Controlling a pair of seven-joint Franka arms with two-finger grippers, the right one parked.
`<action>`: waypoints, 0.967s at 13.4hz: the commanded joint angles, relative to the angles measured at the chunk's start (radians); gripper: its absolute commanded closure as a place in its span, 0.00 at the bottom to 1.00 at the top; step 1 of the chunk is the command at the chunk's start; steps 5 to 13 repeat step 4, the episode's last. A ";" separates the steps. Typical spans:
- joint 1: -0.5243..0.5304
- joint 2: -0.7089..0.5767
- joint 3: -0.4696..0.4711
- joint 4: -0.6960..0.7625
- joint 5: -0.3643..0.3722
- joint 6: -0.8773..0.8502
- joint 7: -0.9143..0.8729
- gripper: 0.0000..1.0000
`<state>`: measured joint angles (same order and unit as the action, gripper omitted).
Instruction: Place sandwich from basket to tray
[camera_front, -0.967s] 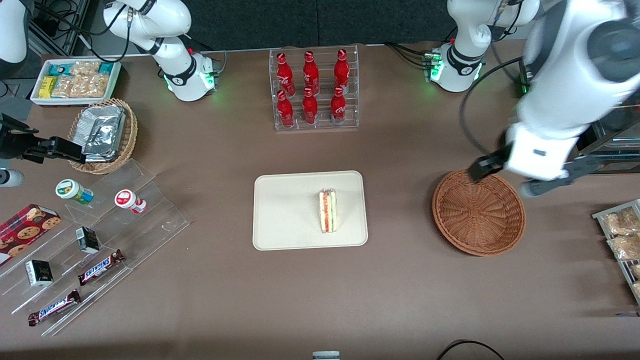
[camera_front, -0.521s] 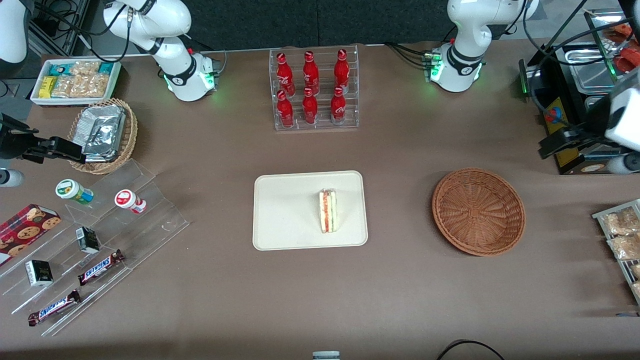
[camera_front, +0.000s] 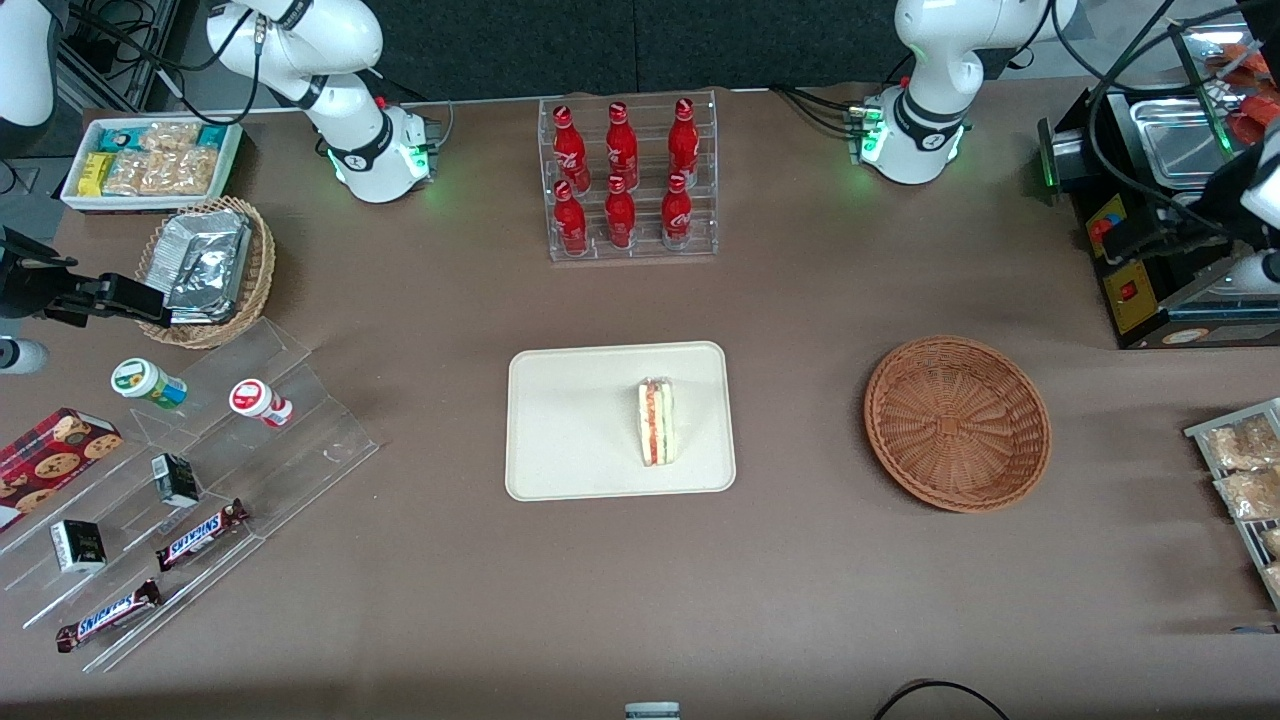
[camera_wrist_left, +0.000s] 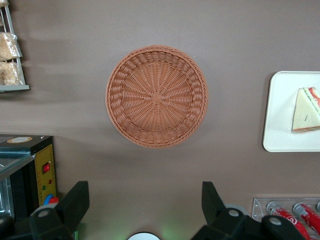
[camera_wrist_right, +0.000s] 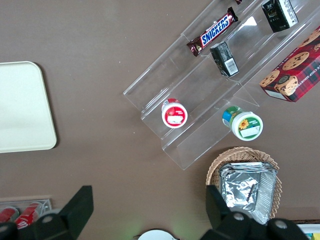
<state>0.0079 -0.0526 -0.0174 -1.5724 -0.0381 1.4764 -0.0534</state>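
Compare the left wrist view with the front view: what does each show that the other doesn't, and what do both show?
Only the left wrist view shows the claw close up, open, holding nothing, hanging high above the table beside the basket.

Only the front view shows the whole tray, the full rack of cola bottles, the foil-packet basket and the Snickers bars.

Both show the reddish-brown basket with nothing in it and the sandwich lying on the tray.

My black gripper (camera_wrist_left: 142, 212) hangs spread wide above a reddish-brown basket (camera_wrist_left: 156, 96) woven in radial spokes. On the cream tray (camera_front: 575, 420), the sandwich (camera_front: 657, 421) shows pale bread with red-orange and green stripes. Brown tabletop (camera_front: 800, 580) all round.
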 joint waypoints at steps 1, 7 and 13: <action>-0.011 -0.041 0.004 -0.041 -0.009 0.016 0.003 0.01; -0.011 -0.029 0.001 -0.017 -0.006 0.016 -0.025 0.01; -0.011 -0.029 0.001 -0.017 -0.006 0.016 -0.025 0.01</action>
